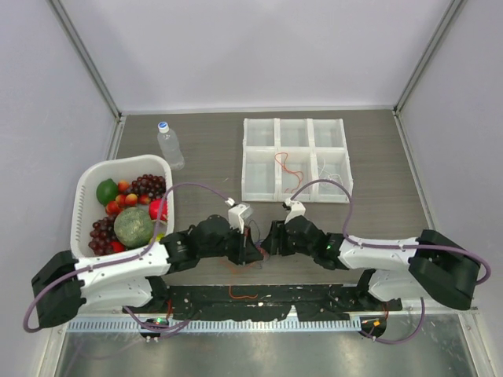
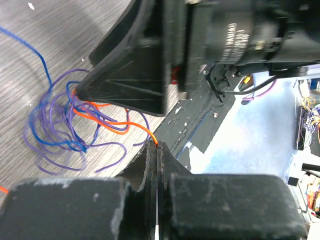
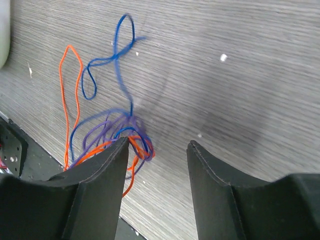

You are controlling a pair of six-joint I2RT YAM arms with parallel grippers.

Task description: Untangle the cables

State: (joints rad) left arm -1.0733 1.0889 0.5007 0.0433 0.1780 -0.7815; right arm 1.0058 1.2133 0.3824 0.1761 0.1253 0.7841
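A tangle of purple, blue and orange cables [image 3: 112, 131] lies on the wooden table near its front edge. It also shows in the left wrist view [image 2: 60, 125]. My left gripper [image 2: 157, 146] is shut on an orange cable [image 2: 125, 123] that runs out of the tangle. My right gripper [image 3: 157, 146] is open just above the table, its left fingertip [image 3: 121, 147] at the tangle's edge. A blue cable [image 3: 120, 55] and an orange loop [image 3: 70, 90] stretch away from the tangle. In the top view both grippers, left [image 1: 251, 253] and right [image 1: 269, 239], meet tip to tip over the cables.
A white compartment tray [image 1: 259, 157] stands behind, with an orange cable [image 1: 284, 165] and a white cable [image 1: 330, 169] in its cells. A white basket [image 1: 88, 188] of fruit and a water bottle [image 1: 169, 144] stand at the left. A black base plate [image 1: 314, 297] runs along the near edge.
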